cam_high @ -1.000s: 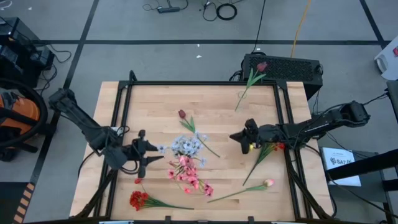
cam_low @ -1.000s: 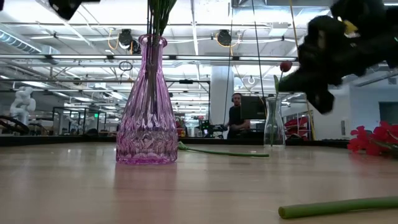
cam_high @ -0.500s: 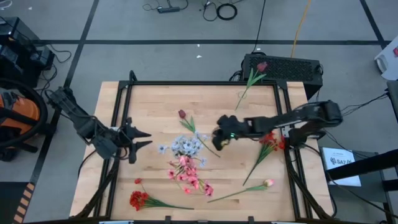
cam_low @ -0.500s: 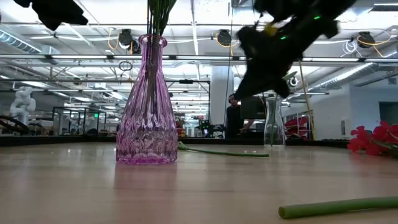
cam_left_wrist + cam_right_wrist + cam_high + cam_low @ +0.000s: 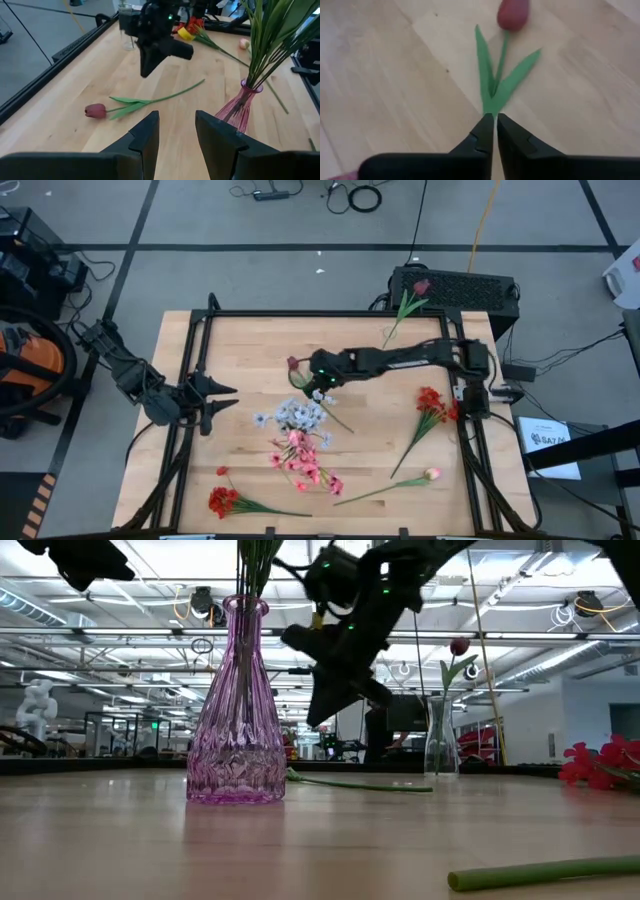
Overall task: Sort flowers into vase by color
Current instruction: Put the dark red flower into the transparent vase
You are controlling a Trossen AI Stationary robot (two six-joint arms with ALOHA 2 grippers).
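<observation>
the dark red tulip [image 5: 293, 364] lies flat on the wooden table [image 5: 250, 340], near its middle, with two green leaves and a thin stalk running toward the pink vase [image 5: 236, 705]. the right gripper [image 5: 318, 373] hangs just above this stalk; its fingers are almost together, only a thin slit between them, and they hold nothing. the step in hand seems to be the reach for this tulip. for the next move the fingers must first open, then come down on both sides of the stalk near the leaves (a thin stalk lying flat is easy to miss), and lift it toward a vase of its colour.

the left gripper [image 5: 208, 396] waits at the left side of the table, partly open and empty. the pink vase already carries green stems with pale and pink heads. a clear glass vase [image 5: 438, 735] at the far edge has one red tulip. other flowers lie loose: a red spray [image 5: 433, 404], a red bunch [image 5: 223, 501], a pink bud [image 5: 431, 474].

beyond the table there is a grey floor with cables and a big workshop hall.
</observation>
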